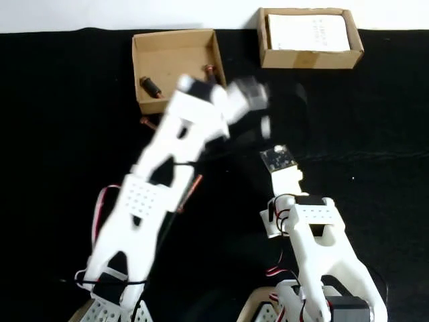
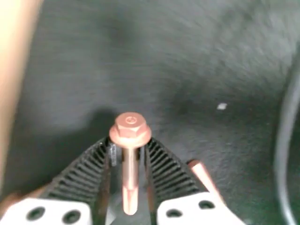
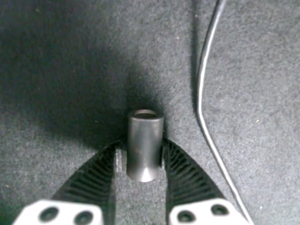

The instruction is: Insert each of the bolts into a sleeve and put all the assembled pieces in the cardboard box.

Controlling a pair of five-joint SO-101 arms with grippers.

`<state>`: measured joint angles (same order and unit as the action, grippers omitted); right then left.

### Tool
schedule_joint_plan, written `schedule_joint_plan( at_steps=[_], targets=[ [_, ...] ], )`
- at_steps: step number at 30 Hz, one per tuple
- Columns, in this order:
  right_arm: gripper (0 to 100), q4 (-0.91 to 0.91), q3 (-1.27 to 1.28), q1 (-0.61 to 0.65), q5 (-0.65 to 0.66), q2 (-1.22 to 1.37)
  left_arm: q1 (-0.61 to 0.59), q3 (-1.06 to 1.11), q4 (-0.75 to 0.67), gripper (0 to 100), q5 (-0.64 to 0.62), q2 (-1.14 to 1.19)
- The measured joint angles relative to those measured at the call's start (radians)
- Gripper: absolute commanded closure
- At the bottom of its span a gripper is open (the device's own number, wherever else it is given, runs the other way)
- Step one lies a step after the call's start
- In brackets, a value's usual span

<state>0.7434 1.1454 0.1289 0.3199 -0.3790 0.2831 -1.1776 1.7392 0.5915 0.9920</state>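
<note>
**Bolt and sleeve, one pinched in each of my grippers.**
The copper bolt (image 2: 130,140), head outward, sits clamped between my left gripper's (image 2: 129,144) fingers, the black sleeve (image 3: 145,143), open end outward, between my right gripper's (image 3: 142,147). In the high view my left arm (image 1: 144,201) extends to upper centre, beside the cardboard box (image 1: 175,64).

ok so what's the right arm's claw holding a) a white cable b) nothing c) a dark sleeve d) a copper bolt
c: in the right wrist view the right claw is shut on a dark sleeve with its open end pointing away, while the copper bolt sits in the left claw.
</note>
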Motion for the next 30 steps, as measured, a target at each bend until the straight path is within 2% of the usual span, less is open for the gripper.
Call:
schedule_joint_plan(
  at_steps=[6, 14, 18, 24, 30],
  targets=[
    [99.1, 0.095, -0.008, -0.038, -0.063, -0.11, -0.051, -0.025, 0.018, 99, -0.118, -0.164],
    [99.1, 0.373, -0.138, -0.097, -0.091, -0.634, -0.052, 0.057, 0.021, 99, -0.273, -0.523],
    [99.1, 0.46, -0.184, -0.098, -0.091, -0.956, -0.055, 0.155, 0.021, 99, -0.344, -0.764],
    [99.1, 0.482, -0.15, -0.095, -0.091, -1.393, -0.054, 0.334, 0.023, 99, -0.405, -1.191],
    [99.1, 0.463, -0.064, -0.094, -0.091, -1.421, -0.057, 0.549, 0.023, 99, -0.407, -1.637]
  ],
)
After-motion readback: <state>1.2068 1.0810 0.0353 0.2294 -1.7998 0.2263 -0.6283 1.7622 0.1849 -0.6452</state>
